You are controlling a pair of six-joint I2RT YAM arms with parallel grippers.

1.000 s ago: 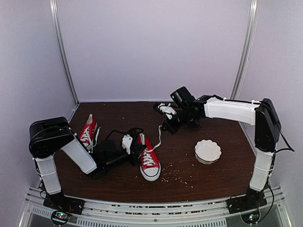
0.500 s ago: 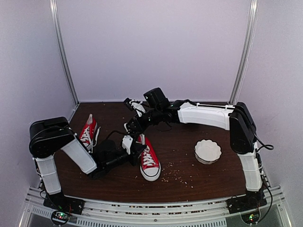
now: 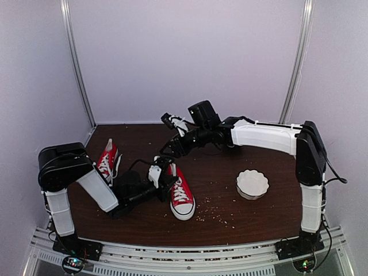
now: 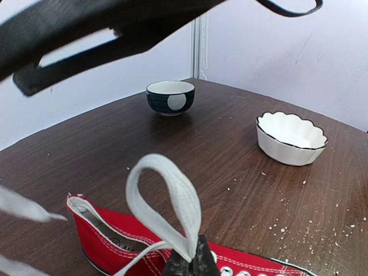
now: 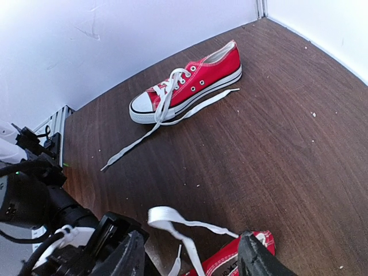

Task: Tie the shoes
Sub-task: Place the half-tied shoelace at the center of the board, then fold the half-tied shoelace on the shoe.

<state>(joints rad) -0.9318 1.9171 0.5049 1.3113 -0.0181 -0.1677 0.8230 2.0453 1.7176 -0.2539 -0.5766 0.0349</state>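
The left gripper (image 4: 190, 266) is pressed together on a loop of flat white lace (image 4: 168, 195), which stands up above its tips. Just beneath lies the near red canvas sneaker with a white rubber toe cap (image 3: 181, 196), its toe toward the arm bases and the gripper at its lace end. The right gripper (image 5: 191, 240) hangs over the same shoe with its fingers (image 5: 127, 260) spread wide. A loose lace strand (image 5: 172, 221) runs between them, unpinched.

The second red canvas sneaker (image 5: 190, 85) sits well apart, near the left edge of the dark brown wooden table (image 3: 270, 167), with its laces untied and trailing on the wood.

To the right of the near shoe sits a white scalloped ceramic bowl (image 3: 252, 184), showing only bare white glaze inside. Farther back stands a dark blue round bowl with a white dot (image 4: 170, 98). Only its pale upper inner wall shows; its bottom is hidden. Pale crumbs (image 3: 215, 214) are scattered on the wood between the near shoe and the white bowl.
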